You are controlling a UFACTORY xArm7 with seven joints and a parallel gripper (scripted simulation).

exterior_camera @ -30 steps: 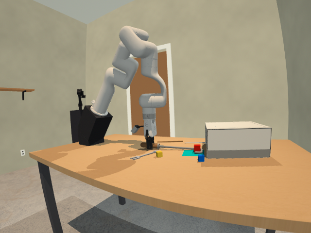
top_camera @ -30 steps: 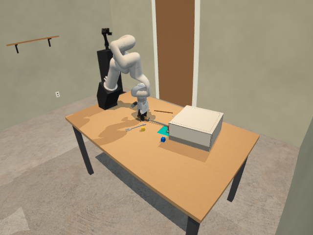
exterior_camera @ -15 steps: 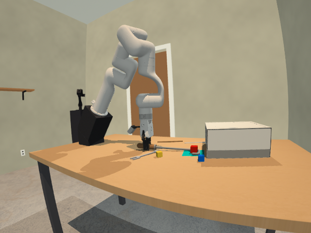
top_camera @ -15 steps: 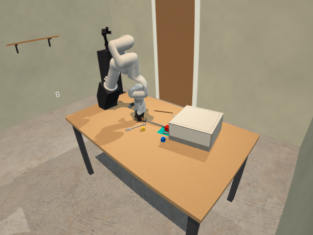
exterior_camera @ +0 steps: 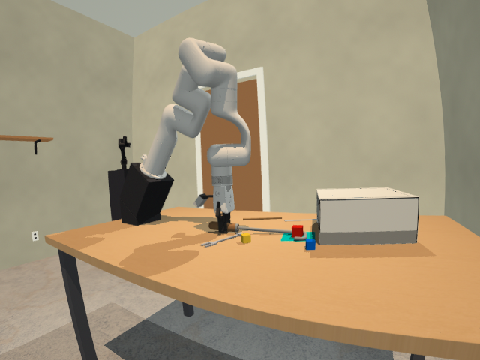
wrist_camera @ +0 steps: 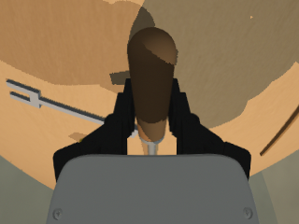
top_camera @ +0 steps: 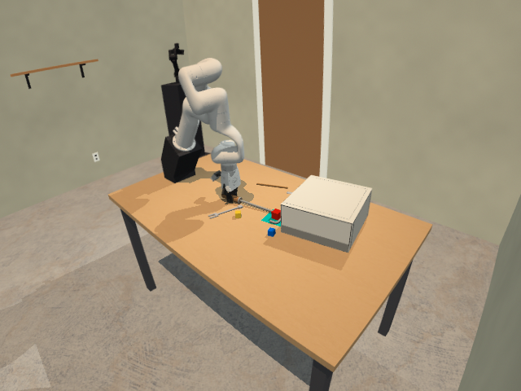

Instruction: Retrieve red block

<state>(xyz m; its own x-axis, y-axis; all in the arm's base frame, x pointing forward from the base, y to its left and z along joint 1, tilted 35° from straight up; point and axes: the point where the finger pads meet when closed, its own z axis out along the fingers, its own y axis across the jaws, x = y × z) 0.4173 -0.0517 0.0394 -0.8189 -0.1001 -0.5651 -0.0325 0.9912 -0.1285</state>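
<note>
The red block [top_camera: 276, 213] sits on the teal square [top_camera: 270, 217], just in front of the cabinet [top_camera: 326, 211]; it also shows in the exterior view [exterior_camera: 297, 230] on the square [exterior_camera: 298, 236]. A hooked rake tool with a brown wooden handle [exterior_camera: 228, 226] and a grey shaft lies low over the table, its hooked end by the red block. My gripper [top_camera: 229, 195] is shut on the handle [wrist_camera: 151, 81], also seen in the exterior view [exterior_camera: 223, 224].
A blue block [top_camera: 271, 231] lies in front of the square, a yellow block [top_camera: 238, 215] and a grey fork-like tool [top_camera: 225, 212] to the left. A thin wooden stick [top_camera: 271, 185] lies behind. The black robot base [top_camera: 178, 156] stands at the table's far corner.
</note>
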